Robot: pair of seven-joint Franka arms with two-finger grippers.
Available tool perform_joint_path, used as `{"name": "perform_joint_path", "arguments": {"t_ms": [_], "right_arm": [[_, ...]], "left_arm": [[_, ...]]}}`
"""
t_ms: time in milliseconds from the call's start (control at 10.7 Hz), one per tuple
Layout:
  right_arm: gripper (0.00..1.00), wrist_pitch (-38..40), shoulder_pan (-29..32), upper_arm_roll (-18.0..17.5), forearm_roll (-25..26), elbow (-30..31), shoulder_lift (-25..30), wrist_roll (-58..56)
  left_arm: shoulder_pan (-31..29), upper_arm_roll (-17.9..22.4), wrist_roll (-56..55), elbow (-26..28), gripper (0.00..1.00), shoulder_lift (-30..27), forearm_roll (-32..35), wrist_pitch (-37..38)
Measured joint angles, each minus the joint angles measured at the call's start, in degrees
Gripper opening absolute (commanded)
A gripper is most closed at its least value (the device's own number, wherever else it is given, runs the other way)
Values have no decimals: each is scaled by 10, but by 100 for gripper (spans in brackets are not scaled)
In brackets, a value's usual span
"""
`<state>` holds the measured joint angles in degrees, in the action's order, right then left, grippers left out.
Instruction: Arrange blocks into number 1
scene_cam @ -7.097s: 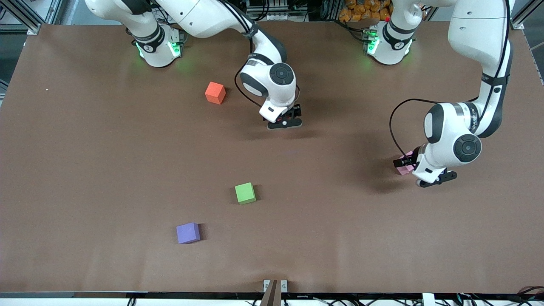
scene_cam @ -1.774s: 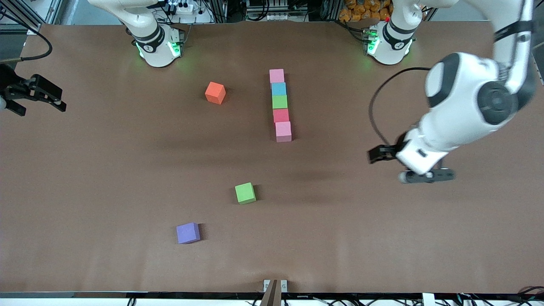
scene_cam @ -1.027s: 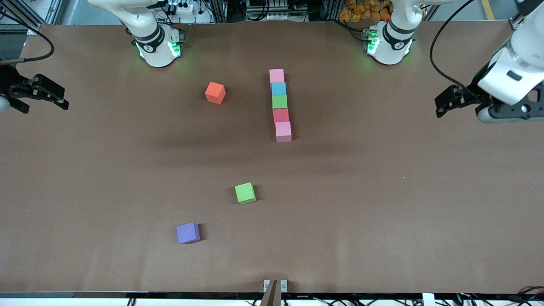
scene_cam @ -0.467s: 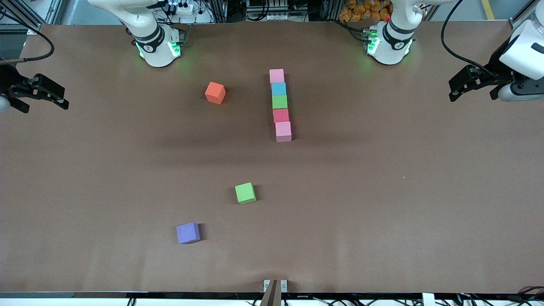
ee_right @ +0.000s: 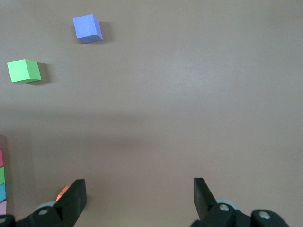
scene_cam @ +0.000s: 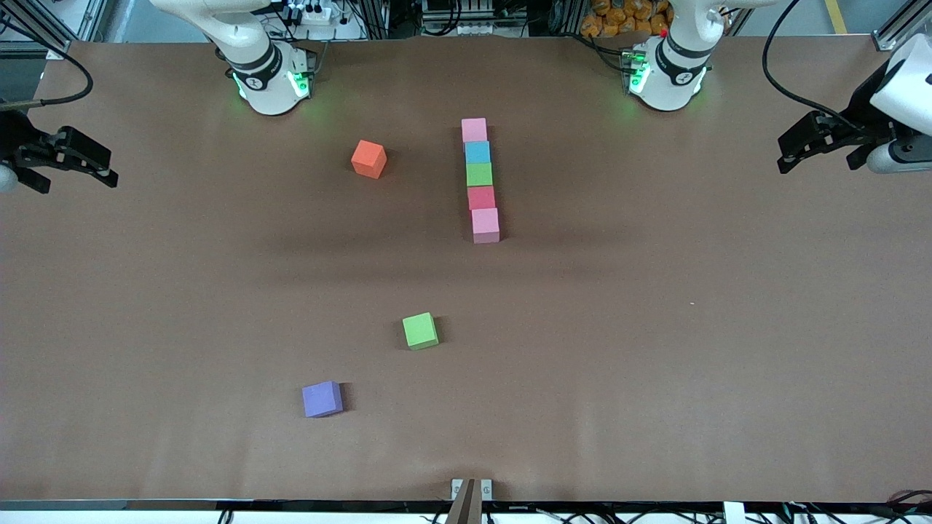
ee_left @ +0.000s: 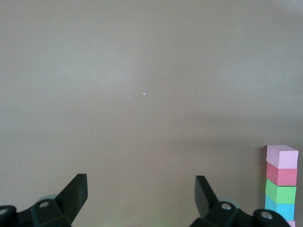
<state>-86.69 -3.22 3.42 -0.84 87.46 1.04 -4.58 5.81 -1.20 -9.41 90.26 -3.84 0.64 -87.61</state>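
A: Where's the column (scene_cam: 480,180)?
B: Mid-table, five blocks touching, long axis running toward the front camera. Left gripper (scene_cam: 823,145) and right gripper (scene_cam: 62,160) both wide open, empty, over opposite table ends. I judge neither nearer.

orange cube (ee_right: 62,193): mostly hidden by right end effector (ee_right: 137,198) | block row (ee_right: 2,182): cut by edge

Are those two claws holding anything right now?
No. The left gripper and the right gripper are both open and empty, each over its own end of the table.
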Motion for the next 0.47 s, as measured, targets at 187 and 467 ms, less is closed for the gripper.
{"name": "perform_joint_path", "arguments": {"t_ms": [187, 467], "right_arm": [[100, 1, 0, 0, 0, 0, 0, 0], [100, 1, 0, 0, 0, 0, 0, 0]], "left_arm": [[2, 0, 3, 1, 100, 3, -6, 0], [10, -1, 3, 2, 100, 5, -7, 0]]}}
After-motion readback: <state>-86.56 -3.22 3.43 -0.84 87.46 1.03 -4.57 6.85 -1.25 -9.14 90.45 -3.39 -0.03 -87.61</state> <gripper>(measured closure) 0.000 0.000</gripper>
